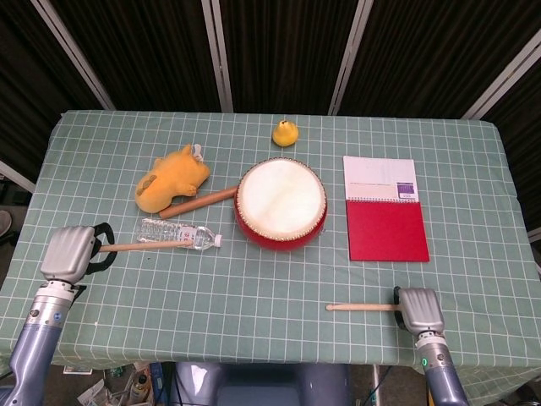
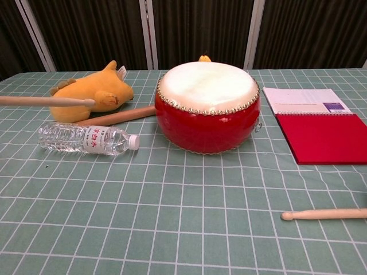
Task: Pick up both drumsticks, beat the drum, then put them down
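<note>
Your left hand point(image 1: 69, 252) grips one drumstick point(image 1: 144, 246), tip pointing inward. Your right hand point(image 1: 417, 309) grips the other drumstick point(image 1: 359, 307), held level, tip toward centre.

In the chest view the edges cut off both my drumsticks point(image 2: 43, 101) point(image 2: 327, 214); the drum point(image 2: 206, 109) hides most of the yellow duck point(image 2: 204, 58).

Red drum point(image 1: 281, 203), green checked tablecloth point(image 1: 254, 279)

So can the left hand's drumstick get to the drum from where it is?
Probably yes: the left hand holds its drumstick above the water bottle, and nothing stands between its tip and the drum.
</note>
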